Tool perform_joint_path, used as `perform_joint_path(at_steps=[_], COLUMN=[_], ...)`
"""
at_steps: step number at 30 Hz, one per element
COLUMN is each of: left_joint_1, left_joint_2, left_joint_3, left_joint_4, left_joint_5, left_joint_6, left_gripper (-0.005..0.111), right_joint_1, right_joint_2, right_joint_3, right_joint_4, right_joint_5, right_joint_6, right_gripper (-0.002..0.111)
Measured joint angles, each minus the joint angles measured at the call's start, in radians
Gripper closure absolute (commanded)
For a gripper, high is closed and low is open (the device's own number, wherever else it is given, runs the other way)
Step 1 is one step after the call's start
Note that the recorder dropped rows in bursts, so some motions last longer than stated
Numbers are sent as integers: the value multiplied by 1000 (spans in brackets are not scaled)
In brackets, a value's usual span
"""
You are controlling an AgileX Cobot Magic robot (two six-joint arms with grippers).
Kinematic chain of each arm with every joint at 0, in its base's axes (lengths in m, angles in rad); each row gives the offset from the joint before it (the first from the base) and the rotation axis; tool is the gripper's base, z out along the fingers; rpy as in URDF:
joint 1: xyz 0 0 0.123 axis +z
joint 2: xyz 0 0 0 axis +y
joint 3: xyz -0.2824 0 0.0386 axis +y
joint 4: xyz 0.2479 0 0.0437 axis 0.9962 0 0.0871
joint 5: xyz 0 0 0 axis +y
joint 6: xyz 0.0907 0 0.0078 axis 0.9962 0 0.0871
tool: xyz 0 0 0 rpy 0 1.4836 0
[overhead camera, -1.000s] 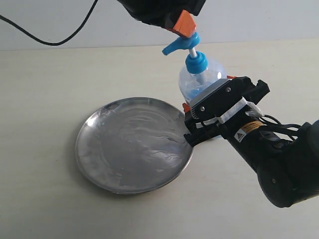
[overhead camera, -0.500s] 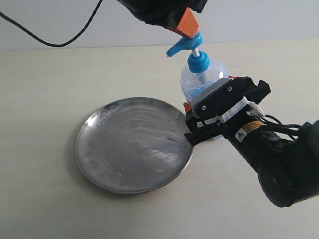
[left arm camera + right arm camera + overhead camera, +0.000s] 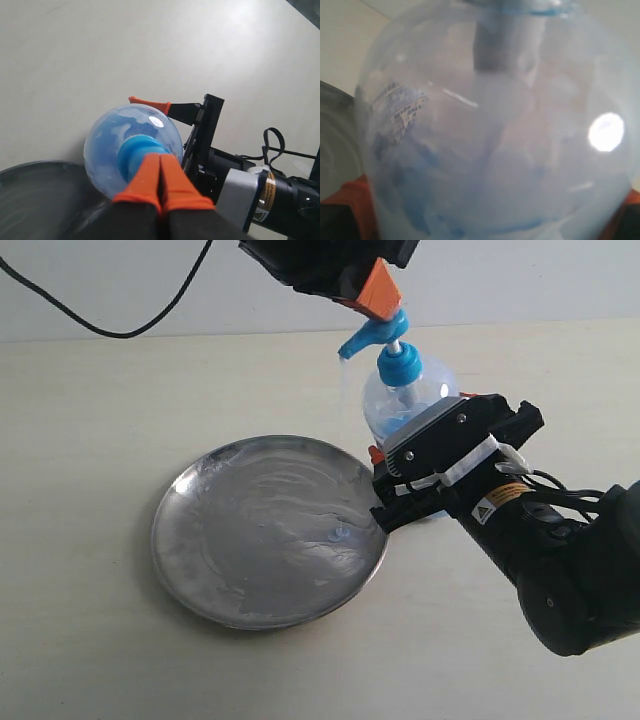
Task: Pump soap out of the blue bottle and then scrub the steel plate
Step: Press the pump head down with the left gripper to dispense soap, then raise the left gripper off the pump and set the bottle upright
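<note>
The right gripper [image 3: 415, 430] clamps the blue bottle [image 3: 405, 390] beside the steel plate [image 3: 200, 540], steadying it. The left gripper [image 3: 378, 290], fingers pinched together, presses the pump [image 3: 375, 335] so soap [image 3: 340, 533] lands there.

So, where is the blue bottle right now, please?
In the exterior view the blue bottle stands right of centre, just right of the steel plate, in the right gripper.

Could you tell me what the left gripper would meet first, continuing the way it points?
The left gripper would likely meet the pump head of the blue bottle, directly beneath it, seemingly touching.
</note>
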Motion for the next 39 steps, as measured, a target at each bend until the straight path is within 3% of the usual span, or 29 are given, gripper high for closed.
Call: perform_joint_path(at_steps=[17, 39], left_joint_1=[2, 8], left_joint_2=[46, -133], left_joint_3=[12, -127], left_joint_4=[-45, 245], left_joint_5=[-72, -68], left_joint_6=[-2, -26], left_gripper=[107, 107], right_joint_1=[-8, 1], right_joint_2=[0, 0], right_joint_3=[0, 0], right_joint_4=[21, -57], right_joint_5=[0, -2], right_joint_6=[8, 29], right_gripper=[108, 108])
